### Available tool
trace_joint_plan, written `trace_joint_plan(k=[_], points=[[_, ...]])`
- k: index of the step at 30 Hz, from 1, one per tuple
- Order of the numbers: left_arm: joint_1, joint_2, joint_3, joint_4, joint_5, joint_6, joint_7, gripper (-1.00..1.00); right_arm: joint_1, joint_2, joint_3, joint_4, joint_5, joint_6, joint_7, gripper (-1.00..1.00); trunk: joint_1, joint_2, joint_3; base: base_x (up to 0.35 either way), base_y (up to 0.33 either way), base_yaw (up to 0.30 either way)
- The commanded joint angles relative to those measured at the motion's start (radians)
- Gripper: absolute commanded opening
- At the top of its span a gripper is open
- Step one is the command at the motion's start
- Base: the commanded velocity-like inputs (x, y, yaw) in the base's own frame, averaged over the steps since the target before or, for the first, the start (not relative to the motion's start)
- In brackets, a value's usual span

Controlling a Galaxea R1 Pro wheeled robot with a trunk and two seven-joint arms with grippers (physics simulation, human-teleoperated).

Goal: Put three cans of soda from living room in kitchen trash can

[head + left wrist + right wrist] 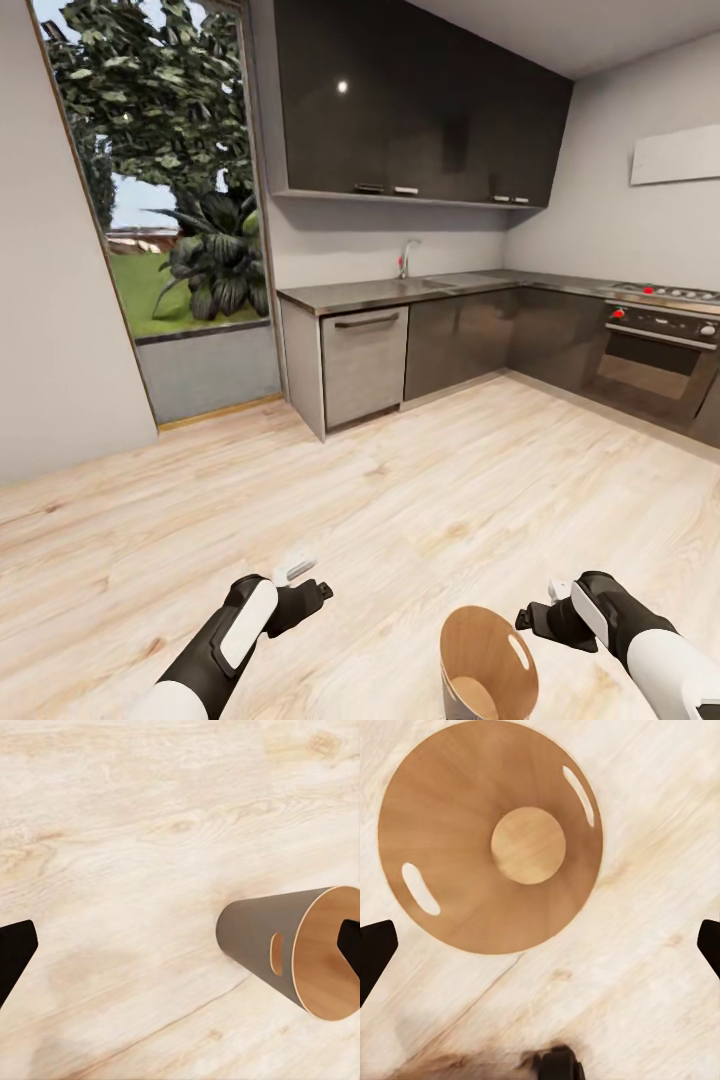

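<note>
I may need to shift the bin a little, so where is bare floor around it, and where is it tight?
Bare pale wood floor stretches from the trash can to the dishwasher and oven. It is tight beside the can: the right gripper is close, the left gripper farther off.

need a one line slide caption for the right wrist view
Looking straight down into the empty trash can on the pale wood floor, open right tool above.

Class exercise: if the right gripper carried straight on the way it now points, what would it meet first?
Probably the pale wood floor. The right gripper points down with its fingers apart, and the trash can sits off the line between them, so its rim looks just missed, though depth is hard to judge.
</note>
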Motion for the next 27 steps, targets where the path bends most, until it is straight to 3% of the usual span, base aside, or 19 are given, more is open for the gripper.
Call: trace_joint_plan(k=[1,10,24,27], points=[[0.000,0.000,0.000,0.000,0.000,0.000,0.000,1.00,0.000,0.000,0.000,0.000,0.000,0.000,-0.002,1.00,0.004,-0.007,-0.003,0.000,0.000,0.000],[0.000,0.000,0.000,0.000,0.000,0.000,0.000,1.00,-0.034,-0.005,-0.005,0.003,-0.005,-0.010,-0.056,1.00,0.038,-0.070,-0.031,0.000,0.000,0.000],[0.000,0.000,0.000,0.000,-0.001,0.000,0.000,1.00,-0.045,-0.005,-0.006,0.000,-0.003,-0.014,-0.067,1.00,0.092,-0.168,-0.075,0.000,0.000,0.000],[0.000,0.000,0.000,-0.005,0.002,0.000,0.000,1.00,-0.075,-0.005,-0.006,0.001,-0.005,-0.007,-0.068,1.00,0.104,-0.189,-0.085,0.000,0.000,0.000]])
